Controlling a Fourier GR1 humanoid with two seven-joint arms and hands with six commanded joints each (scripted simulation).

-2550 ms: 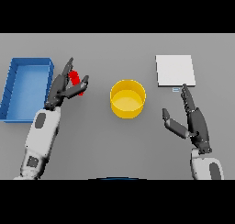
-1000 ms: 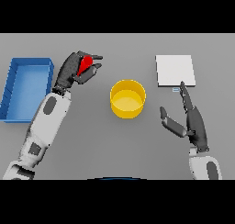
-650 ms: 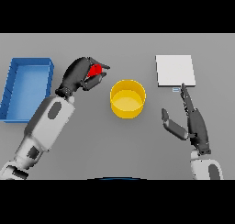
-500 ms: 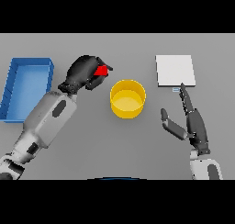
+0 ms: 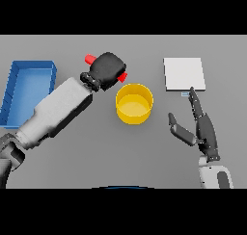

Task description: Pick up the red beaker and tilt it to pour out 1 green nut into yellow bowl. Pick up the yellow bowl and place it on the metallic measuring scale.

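My left hand [image 5: 108,70] is shut on the red beaker [image 5: 90,59], held in the air and tipped on its side. One red end pokes out at the hand's upper left, the other [image 5: 123,76] at its right, just above the left rim of the yellow bowl [image 5: 134,103]. The hand hides most of the beaker. No green nut shows in the bowl or beaker. The metallic measuring scale [image 5: 184,73] lies flat at the back right. My right hand [image 5: 202,130] hovers open, right of the bowl and in front of the scale.
A blue tray [image 5: 28,88] lies at the far left of the grey table, beside my left forearm.
My left hand has lifted the red beaker from beside the blue tray, carried it right toward the yellow bowl and tipped it over. The right hand has barely moved.
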